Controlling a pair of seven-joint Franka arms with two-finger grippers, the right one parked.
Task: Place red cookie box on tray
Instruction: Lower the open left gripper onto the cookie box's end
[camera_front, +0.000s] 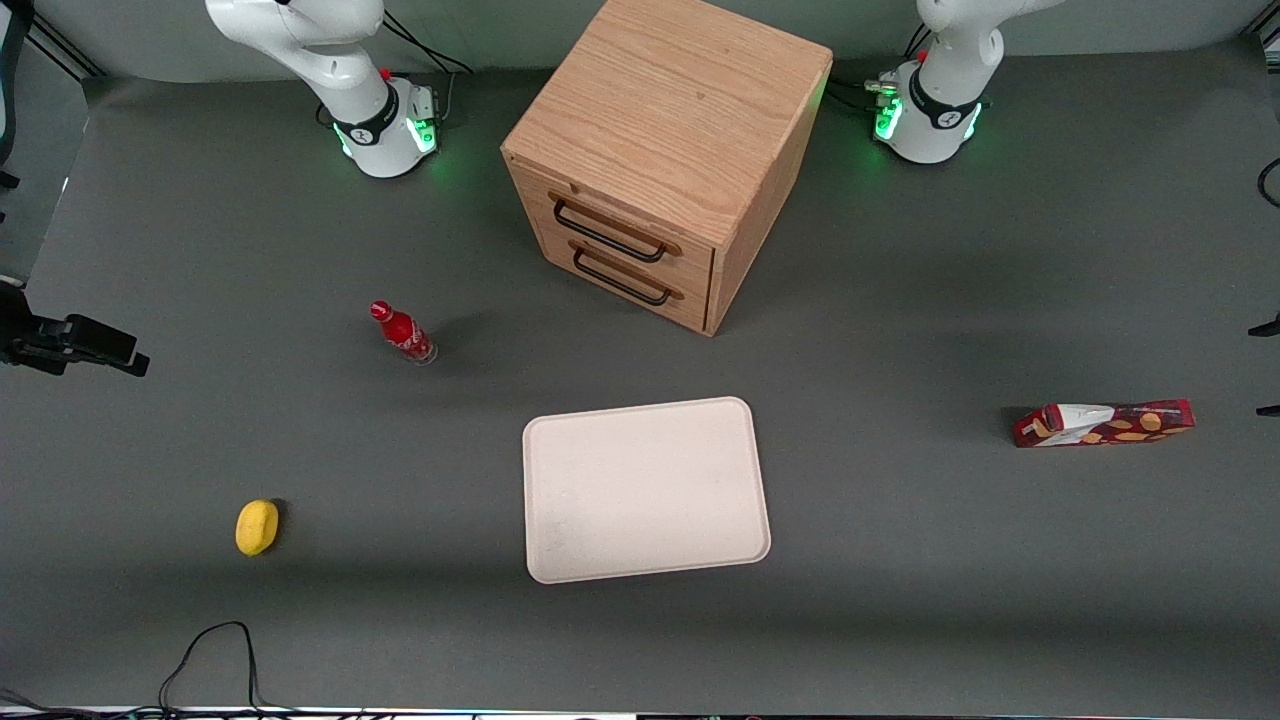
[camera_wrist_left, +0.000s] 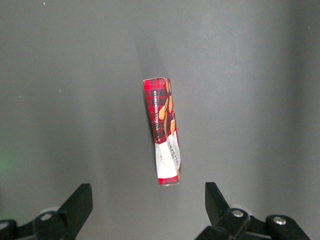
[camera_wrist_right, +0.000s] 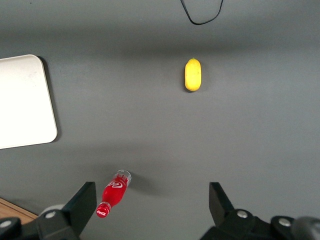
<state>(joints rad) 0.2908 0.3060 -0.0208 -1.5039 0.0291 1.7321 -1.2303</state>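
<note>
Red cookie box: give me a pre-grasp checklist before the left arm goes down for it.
1. Gripper open: ok, fingers spread wide, nothing between them.
2. Gripper over the red cookie box: ok, box lies on the table below, just ahead of the fingertips, not yet between them.
3. Box clear of neighbours: ok, it lies alone toward the working arm's end of the table.
4. Fingers square to the box's narrow width: cannot tell exactly, box looks slightly tilted.
5. Tray free to receive it: ok, nothing on it.
6. Bottle and lemon out of the path: ok, both toward the parked arm's end.
</note>
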